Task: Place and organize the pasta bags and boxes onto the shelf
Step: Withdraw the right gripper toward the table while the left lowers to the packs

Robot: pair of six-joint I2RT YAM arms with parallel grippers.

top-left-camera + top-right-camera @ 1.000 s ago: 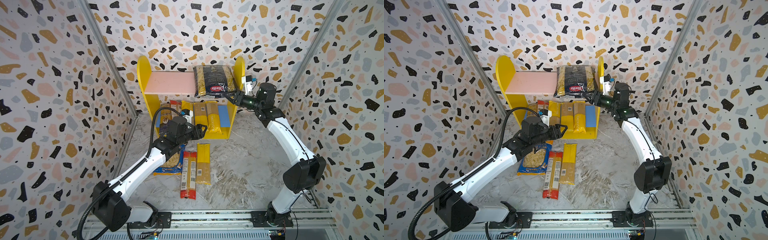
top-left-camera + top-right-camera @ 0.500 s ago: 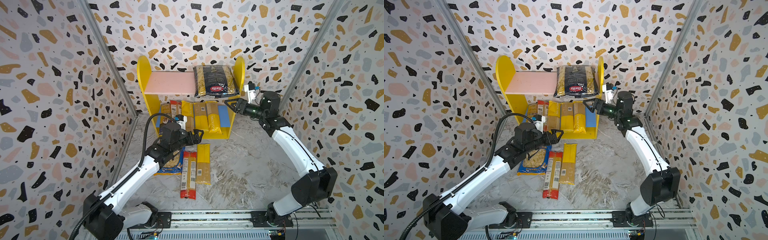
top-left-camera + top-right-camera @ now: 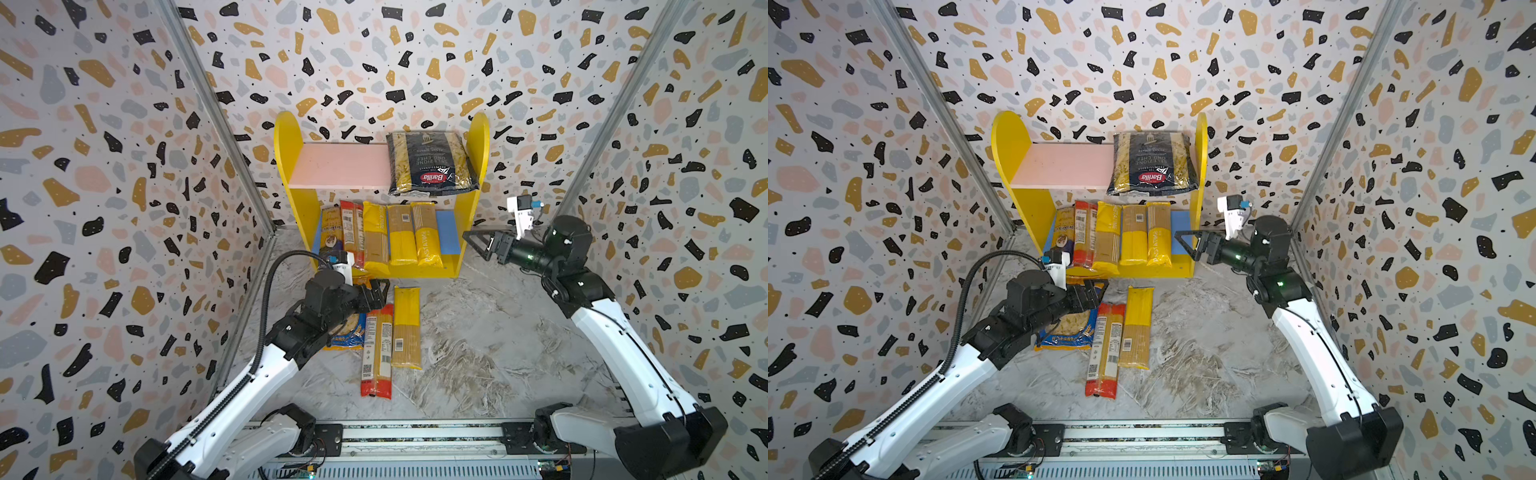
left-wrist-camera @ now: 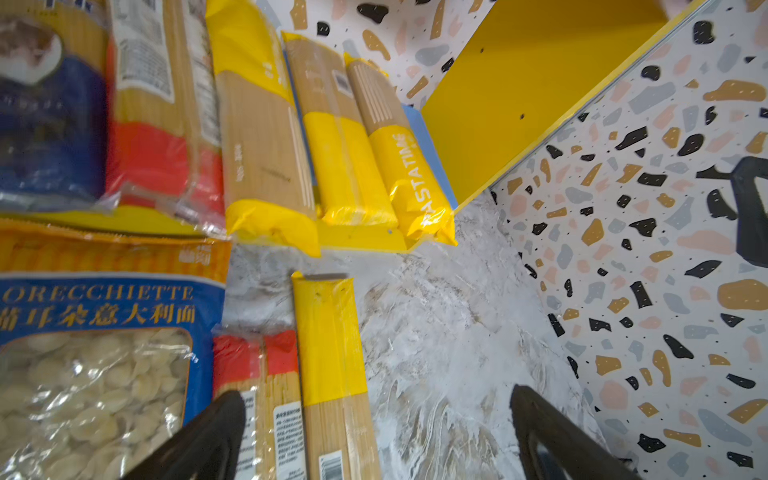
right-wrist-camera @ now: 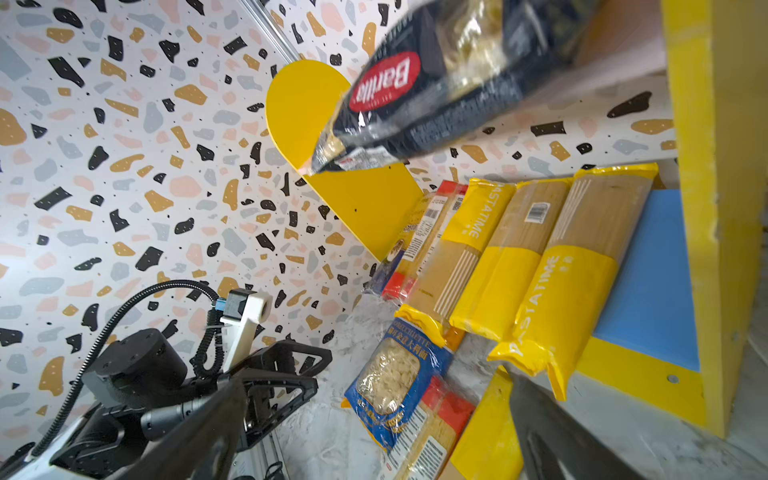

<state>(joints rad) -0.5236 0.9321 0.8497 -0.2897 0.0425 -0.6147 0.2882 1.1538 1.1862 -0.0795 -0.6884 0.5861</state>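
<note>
Left hand (image 3: pixel 379 294), right hand (image 3: pixel 473 245); both spread, empty

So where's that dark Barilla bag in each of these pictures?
Both top views: the Barilla bag lies on the right end of the pink upper board.
Left wrist view: not in it.
Right wrist view: close up, red-logo end nearest the camera.
Shared landmark: the shelf's right yellow side panel.

Bright, diffuse light fills both top views, with soft, faint shadows and walls (image 3: pixel 104 208) bowed at the edges. In the wrist views the Barilla bag (image 5: pixel 436 83) is blurred, and the Orecchiette bag (image 4: pixel 95 374) shows glare on its plastic.
</note>
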